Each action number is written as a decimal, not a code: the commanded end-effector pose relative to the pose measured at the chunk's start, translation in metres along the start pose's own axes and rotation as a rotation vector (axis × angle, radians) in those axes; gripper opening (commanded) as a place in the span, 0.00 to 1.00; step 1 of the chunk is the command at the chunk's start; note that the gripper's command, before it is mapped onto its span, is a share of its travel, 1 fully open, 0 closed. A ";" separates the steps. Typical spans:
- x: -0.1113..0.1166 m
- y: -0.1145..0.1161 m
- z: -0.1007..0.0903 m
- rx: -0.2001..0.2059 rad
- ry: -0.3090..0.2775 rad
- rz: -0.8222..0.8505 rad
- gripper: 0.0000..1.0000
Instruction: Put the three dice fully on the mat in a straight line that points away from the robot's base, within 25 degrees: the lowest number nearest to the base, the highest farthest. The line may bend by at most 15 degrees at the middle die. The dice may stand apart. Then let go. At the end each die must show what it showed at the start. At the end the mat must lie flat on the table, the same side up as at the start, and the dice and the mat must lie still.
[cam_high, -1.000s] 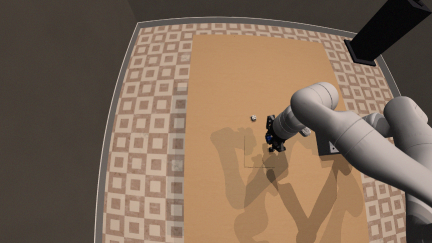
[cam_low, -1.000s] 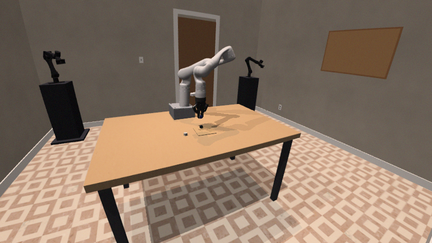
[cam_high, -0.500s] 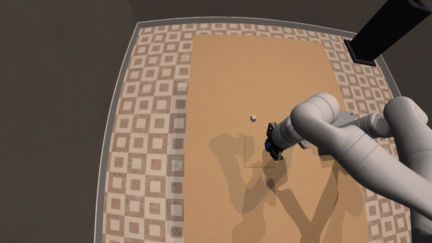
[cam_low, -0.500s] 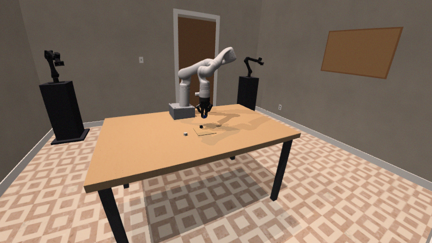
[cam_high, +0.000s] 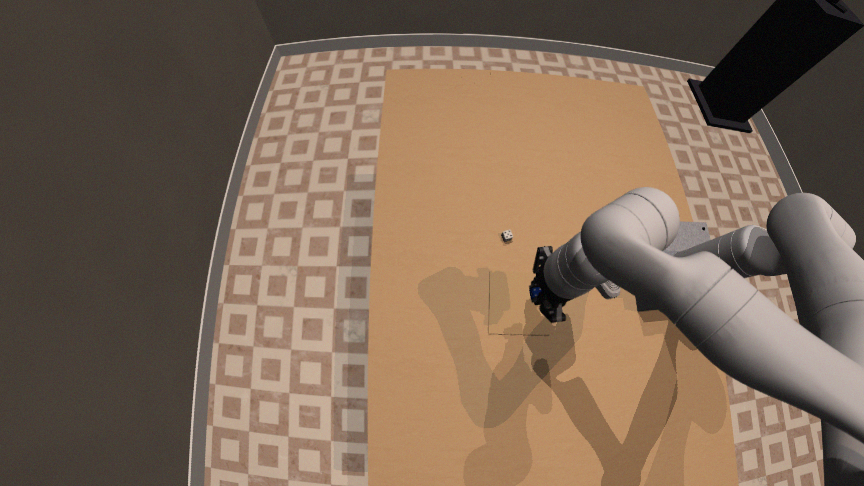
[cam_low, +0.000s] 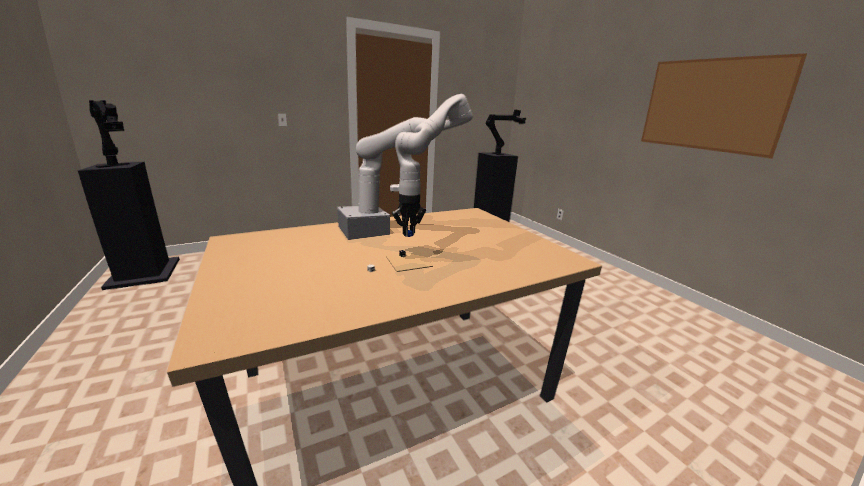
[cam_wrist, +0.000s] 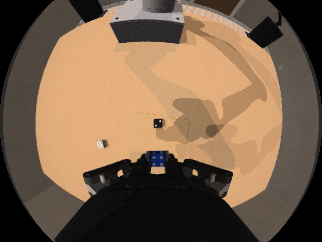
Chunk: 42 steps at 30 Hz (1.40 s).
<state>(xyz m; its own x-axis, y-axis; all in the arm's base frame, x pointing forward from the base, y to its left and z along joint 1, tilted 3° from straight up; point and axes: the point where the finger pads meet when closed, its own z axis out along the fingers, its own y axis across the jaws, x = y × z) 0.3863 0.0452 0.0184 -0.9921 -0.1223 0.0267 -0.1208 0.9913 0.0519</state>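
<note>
Blue, with pale pips, the die (cam_high: 535, 292) (cam_low: 410, 232) (cam_wrist: 158, 159) in the wrist view sits at the tips of the jaws, which are clenched on it above the bench (cam_high: 453, 151) (cam_low: 271, 290) (cam_wrist: 75, 100). Four pips are legible on its visible face there; the top and exterior views give only a small blue patch.

Beyond it, the black die (cam_low: 402, 253) (cam_wrist: 158, 123) rests inside the outline of the mat (cam_high: 501, 314) (cam_low: 410, 263) (cam_wrist: 175, 131). It appears in the exterior and wrist views only; in the top view it is hidden. The white die (cam_high: 507, 236) (cam_low: 370, 267) (cam_wrist: 101, 144) shows in all three views, on the bench outside the mat.

The mat matches the bench in colour. Its thin border is partly traceable: the top view gives the edge away from the base, the wrist view the edge toward it. Shadows fall across it.

Farther back, the robot's base (cam_high: 703, 232) (cam_low: 368, 226) (cam_wrist: 150, 31) is partly covered by the arm in the top view and cut off in the wrist view. The door (cam_low: 395, 108) is fully framed at the top only; its lower part is behind the bench and arm.
</note>
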 end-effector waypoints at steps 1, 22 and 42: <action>0.000 0.000 0.000 0.000 -0.001 0.000 0.15; -0.001 0.000 0.061 0.000 -0.001 0.001 0.15; -0.002 0.001 0.095 0.000 -0.001 0.001 0.15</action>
<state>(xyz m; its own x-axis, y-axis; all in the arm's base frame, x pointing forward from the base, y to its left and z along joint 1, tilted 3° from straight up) 0.3848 0.0510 -0.0764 -0.9921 -0.1223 0.0267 -0.1208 0.9913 0.0521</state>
